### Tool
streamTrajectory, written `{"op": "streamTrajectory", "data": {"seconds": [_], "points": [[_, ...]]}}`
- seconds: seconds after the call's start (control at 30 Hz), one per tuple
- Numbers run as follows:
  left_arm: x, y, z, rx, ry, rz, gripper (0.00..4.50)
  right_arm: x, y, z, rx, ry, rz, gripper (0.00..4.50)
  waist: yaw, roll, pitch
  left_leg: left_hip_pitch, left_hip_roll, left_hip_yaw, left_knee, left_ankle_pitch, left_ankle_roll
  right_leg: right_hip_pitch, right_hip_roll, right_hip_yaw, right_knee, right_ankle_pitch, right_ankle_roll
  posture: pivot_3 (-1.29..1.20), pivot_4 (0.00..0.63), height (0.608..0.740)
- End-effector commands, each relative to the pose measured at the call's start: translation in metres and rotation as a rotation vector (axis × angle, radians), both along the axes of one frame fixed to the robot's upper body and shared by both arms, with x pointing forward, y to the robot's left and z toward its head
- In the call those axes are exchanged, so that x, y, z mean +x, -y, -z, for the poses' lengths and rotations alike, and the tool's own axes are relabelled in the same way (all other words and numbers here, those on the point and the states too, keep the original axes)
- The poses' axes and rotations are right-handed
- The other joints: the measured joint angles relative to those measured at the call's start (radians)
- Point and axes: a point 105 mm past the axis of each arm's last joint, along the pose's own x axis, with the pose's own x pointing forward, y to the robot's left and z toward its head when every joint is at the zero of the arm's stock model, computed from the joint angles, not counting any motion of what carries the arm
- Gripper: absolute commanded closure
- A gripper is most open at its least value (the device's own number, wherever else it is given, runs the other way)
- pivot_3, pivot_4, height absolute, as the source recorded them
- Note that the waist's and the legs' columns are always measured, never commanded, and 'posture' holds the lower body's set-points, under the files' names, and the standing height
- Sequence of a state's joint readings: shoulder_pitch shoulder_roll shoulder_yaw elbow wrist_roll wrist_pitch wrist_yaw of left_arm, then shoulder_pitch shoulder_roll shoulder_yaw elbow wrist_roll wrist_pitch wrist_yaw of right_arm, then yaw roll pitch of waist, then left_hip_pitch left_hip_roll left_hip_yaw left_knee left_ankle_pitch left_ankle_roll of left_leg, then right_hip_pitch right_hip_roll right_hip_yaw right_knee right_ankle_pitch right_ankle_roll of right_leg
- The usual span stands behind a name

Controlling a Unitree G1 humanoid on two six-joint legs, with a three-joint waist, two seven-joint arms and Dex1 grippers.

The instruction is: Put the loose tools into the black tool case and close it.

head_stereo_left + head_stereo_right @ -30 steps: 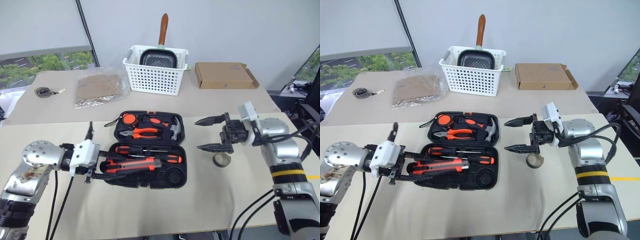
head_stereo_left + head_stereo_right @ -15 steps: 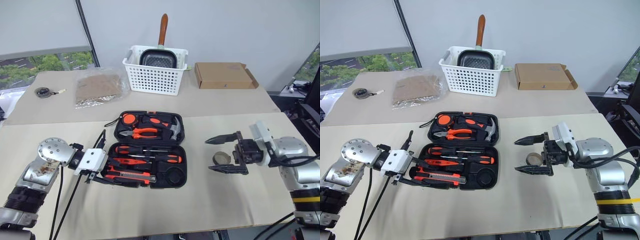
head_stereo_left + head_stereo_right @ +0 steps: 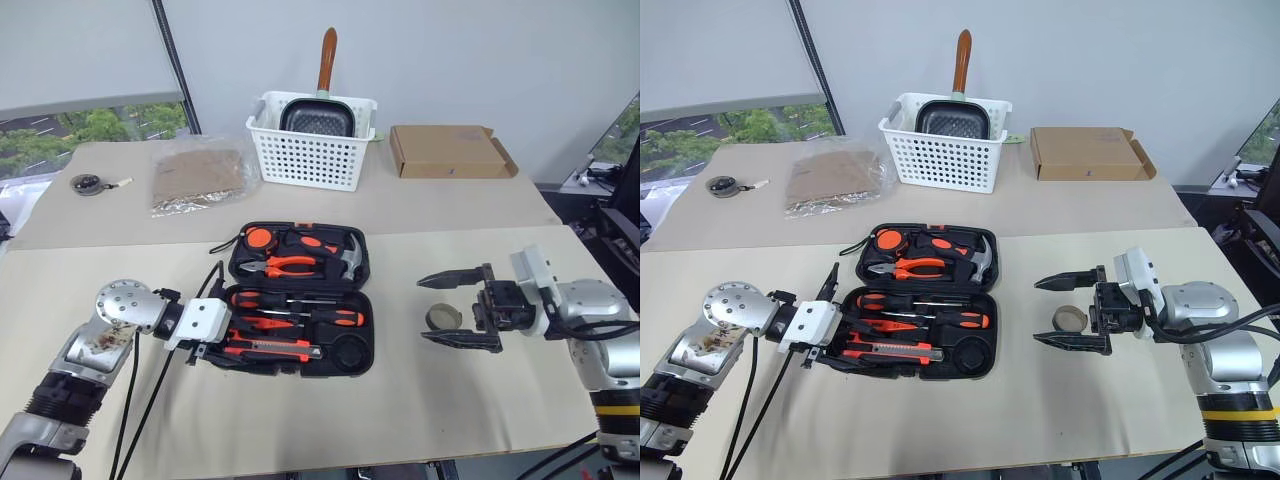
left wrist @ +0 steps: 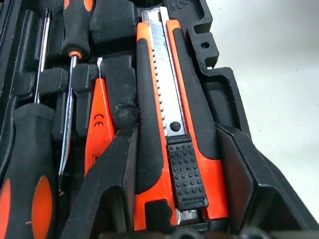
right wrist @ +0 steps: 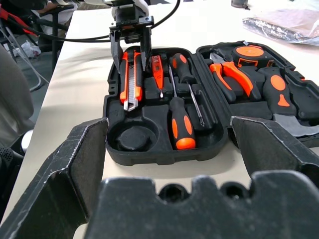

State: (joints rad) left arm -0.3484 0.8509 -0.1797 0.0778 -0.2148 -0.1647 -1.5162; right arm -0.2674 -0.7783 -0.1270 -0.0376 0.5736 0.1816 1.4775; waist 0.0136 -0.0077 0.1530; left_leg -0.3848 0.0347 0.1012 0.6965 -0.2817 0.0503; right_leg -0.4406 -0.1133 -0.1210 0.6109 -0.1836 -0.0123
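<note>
I am looking at the black tool case (image 3: 300, 300) lying open at the centre of the frame, its moulded plastic halves ribbed with slots. In the nearer half I am counting two screwdrivers (image 4: 30, 164) with steel shafts and rubbery orange-and-black handles, one slim orange tester pen (image 4: 99, 124) and one utility knife (image 4: 169, 124) with a studded slider. My left gripper (image 4: 174, 189) is straddling the knife's butt, fingers partly spread, and I cannot tell whether they are gripping. One small grey tape ring (image 3: 442, 317) is sitting centre-right on the beige table (image 3: 400, 400), between the widely spread fingers of my right gripper (image 3: 462, 308).
</note>
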Motion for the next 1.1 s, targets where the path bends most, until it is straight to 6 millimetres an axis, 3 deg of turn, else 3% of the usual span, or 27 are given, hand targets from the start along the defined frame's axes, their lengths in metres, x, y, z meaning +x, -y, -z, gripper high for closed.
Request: {"op": "streamTrajectory", "data": {"seconds": [0.03,0.17,0.47,0.6,0.73,0.87,1.1], "points": [[0.003,0.005,-0.004,-0.001,0.015,0.022,1.51,-0.002,0.0,-0.013,0.011,0.045,-0.009,0.0,0.0,0.0,0.0,0.0,0.0,0.0,0.0,0.0,0.0,0.0,0.0,0.0,0.0,0.0,0.0,0.0,0.15,0.7],[0.004,0.007,-0.008,-0.025,0.001,0.015,0.04,-0.004,0.0,-0.012,0.012,0.043,-0.006,0.0,0.0,0.0,0.0,0.0,0.0,0.0,0.0,0.0,0.0,0.0,0.0,0.0,0.0,0.0,0.0,0.0,0.15,0.7],[-0.001,0.018,-0.049,-0.285,-0.102,-0.014,0.01,-0.004,0.002,-0.011,0.008,0.04,0.003,0.0,-0.001,0.0,0.0,0.0,0.0,0.0,0.002,0.0,0.0,0.001,0.0,0.0,0.001,0.0,0.0,0.0,0.15,0.7],[-0.002,0.027,-0.045,-0.296,-0.091,0.01,1.16,-0.002,0.0,-0.011,0.009,0.043,-0.001,0.0,0.001,0.0,0.0,0.001,0.0,-0.001,0.002,0.0,0.0,0.002,0.0,0.001,0.001,0.0,0.0,0.0,0.15,0.7],[-0.003,0.031,-0.03,-0.271,-0.114,0.027,2.81,-0.002,-0.001,-0.012,0.01,0.044,-0.006,0.0,0.001,0.0,0.0,0.001,0.0,-0.001,0.003,0.0,0.0,0.002,0.001,0.001,0.001,0.0,0.001,0.0,0.15,0.7],[0.008,0.035,-0.017,-0.256,-0.117,-0.002,4.37,-0.001,-0.001,-0.012,0.01,0.049,-0.004,0.0,0.001,0.0,0.0,0.001,0.0,-0.001,0.003,0.0,0.0,0.002,0.001,0.001,0.001,0.0,0.0,0.0,0.15,0.7],[0.015,0.034,-0.004,-0.208,-0.117,-0.001,4.48,-0.001,-0.001,-0.013,0.013,0.052,0.002,0.0,0.001,0.0,0.0,0.001,0.0,-0.001,0.003,0.0,0.0,0.002,0.001,0.001,0.001,0.0,0.0,0.0,0.15,0.7]]}}
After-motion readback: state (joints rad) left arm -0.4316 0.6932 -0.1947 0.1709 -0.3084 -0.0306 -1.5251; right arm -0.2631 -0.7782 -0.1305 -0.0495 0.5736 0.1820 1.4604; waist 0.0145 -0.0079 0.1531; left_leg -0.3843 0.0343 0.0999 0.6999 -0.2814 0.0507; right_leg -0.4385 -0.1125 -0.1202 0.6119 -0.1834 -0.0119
